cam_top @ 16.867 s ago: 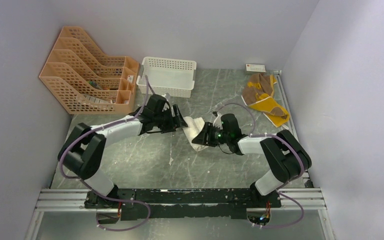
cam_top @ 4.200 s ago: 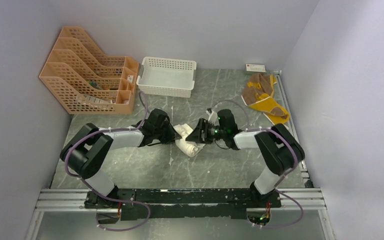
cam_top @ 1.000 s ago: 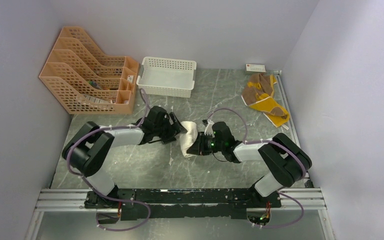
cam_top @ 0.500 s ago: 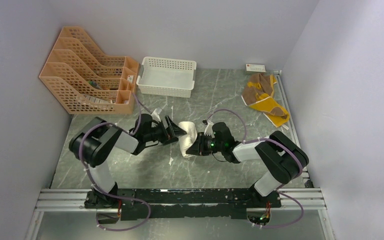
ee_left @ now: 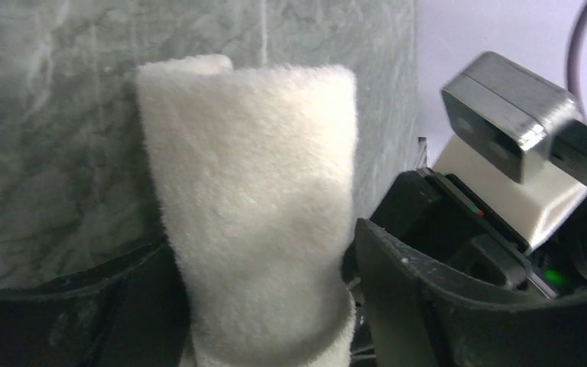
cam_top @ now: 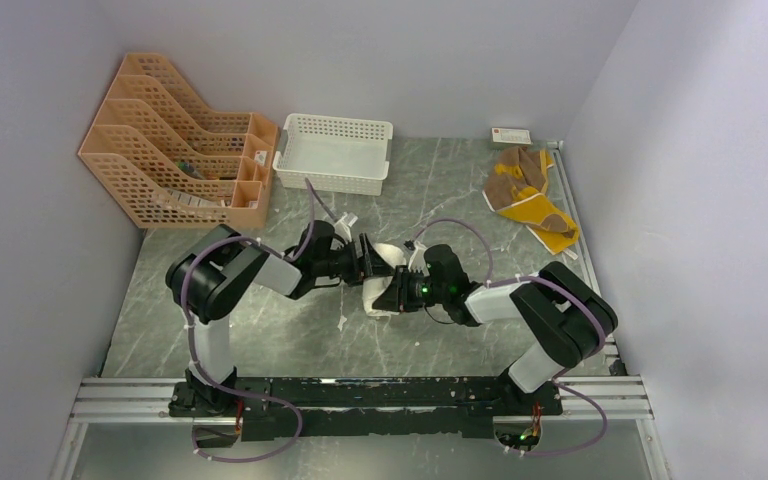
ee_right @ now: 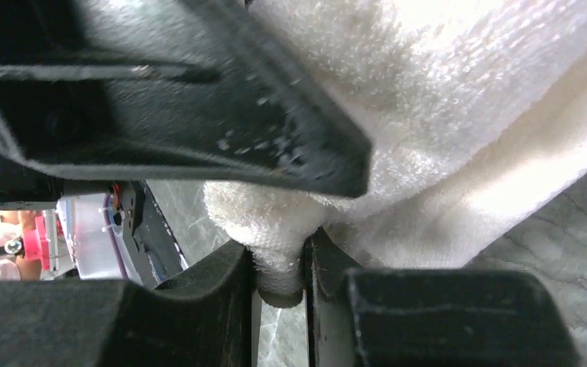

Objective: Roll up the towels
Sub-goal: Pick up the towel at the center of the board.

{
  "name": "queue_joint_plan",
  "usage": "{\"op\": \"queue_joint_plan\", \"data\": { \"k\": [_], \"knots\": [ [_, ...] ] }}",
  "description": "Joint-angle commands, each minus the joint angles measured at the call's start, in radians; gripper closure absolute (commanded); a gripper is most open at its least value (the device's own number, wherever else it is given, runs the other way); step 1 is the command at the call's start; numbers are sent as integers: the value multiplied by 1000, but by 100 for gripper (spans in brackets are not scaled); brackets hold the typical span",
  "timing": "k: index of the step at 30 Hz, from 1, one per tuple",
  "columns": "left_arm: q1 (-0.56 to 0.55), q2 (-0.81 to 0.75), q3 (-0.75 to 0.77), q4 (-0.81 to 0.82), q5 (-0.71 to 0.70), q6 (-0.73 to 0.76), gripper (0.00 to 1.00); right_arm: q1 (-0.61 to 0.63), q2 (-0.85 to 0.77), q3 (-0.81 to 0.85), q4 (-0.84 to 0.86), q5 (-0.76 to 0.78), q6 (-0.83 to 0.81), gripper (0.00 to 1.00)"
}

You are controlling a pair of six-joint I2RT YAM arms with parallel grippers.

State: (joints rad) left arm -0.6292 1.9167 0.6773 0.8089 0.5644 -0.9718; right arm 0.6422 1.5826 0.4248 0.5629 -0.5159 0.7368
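The right gripper (ee_right: pixel 279 284) is drawn in narrow. Its black fingers (ee_right: pixel 160 329) pinch a fold of the plain cream-white cloth towel (ee_left: pixel 252 191), and only the nap shows between them. The towel is already rolled into a plump bundle. It sits directly left of this gripper, at the middle of the grey marbled table (cam_top: pixel 280 330). I cannot tell whether the roll rests on the stone or hangs just above it.

The left gripper (ee_left: pixel 264 245) comes in from the other side with its jaws spread wide. One finger stands on each flank of the roll, against the pile, and I cannot see any squeeze. The bundle is therefore sandwiched, with the left arm on its left and the right arm on its right, both as close as they can be.

From overhead the roll looks longer from near to far than from side to side, crosswise to the line between the two wrists. In the left wrist view it runs lengthwise out from between the fingers. I judge that this straddle is what the coming move depends on, because the left jaws would need only to close across the roll's width to take it over.

The brown cloth towel with mustard-yellow patches (cam_top: pixel 528 195) lies crumpled and unrolled at the far right, well apart from both arms. A white plastic lattice basket (cam_top: pixel 335 150) stands far back, left of centre.
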Motion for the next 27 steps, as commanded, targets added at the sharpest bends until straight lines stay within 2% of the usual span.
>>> {"op": "queue_joint_plan", "data": {
  "k": [1, 4, 5, 6, 8, 10, 15, 20, 24, 27],
  "knots": [
    [-15, 11, 55, -355, -169, 89, 25, -4, -20, 20, -86, 11, -47, 91],
    [-18, 0, 113, -518, -264, 129, 38, -3, -66, 48, -182, 43, -92, 89],
    [-20, -4, 140, -583, -308, 145, 41, -2, -87, 60, -220, 60, -113, 85],
    [-22, -6, 167, -640, -348, 163, 45, -2, -107, 80, -261, 81, -133, 77],
    [-29, -5, 239, -754, -431, 203, 52, -2, -158, 105, -342, 144, -177, 53],
    [-36, 5, 322, -864, -506, 244, 54, -3, -217, 136, -423, 201, -221, 32],
    [-52, 43, 508, -1087, -679, 326, 54, -11, -421, 171, -570, 381, -274, 2],
    [-56, 81, 617, -1196, -803, 372, 55, -32, -645, 111, -629, 518, -235, 0],
    [-58, 100, 677, -1211, -851, 426, 59, -43, -736, 94, -695, 580, -245, 0],
    [-57, 98, 741, -1228, -884, 471, 74, -51, -761, 99, -731, 598, -256, 0]
  ]
}}
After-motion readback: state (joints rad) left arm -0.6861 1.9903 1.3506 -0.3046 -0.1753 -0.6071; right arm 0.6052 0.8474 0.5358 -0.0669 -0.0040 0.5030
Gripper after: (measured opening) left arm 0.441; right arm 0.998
